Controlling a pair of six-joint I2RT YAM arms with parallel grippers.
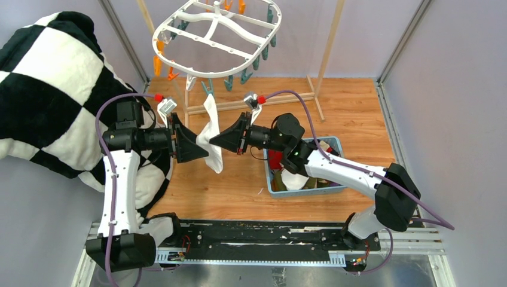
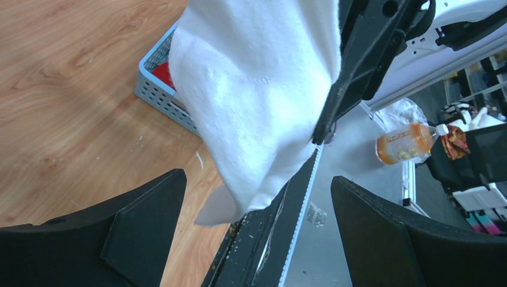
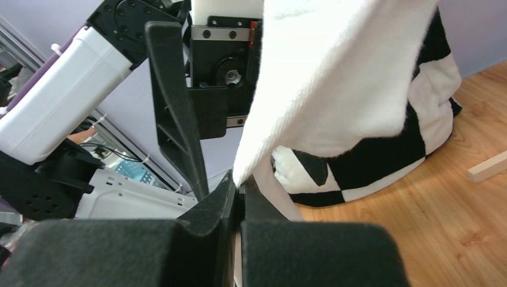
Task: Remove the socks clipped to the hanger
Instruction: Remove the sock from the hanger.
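One white sock hangs from a teal clip at the near rim of the white oval hanger. My right gripper comes in from the right and is shut on the sock's lower edge; in the right wrist view the fabric runs down into the pinched tips. My left gripper faces it from the left, open. In the left wrist view the sock hangs in front of the spread jaws, not gripped by them.
A blue basket on the wooden floor under my right arm holds red and white socks. The black-and-white checked blanket fills the left side. The wooden rack stands behind the sock. Other orange and teal clips hang empty.
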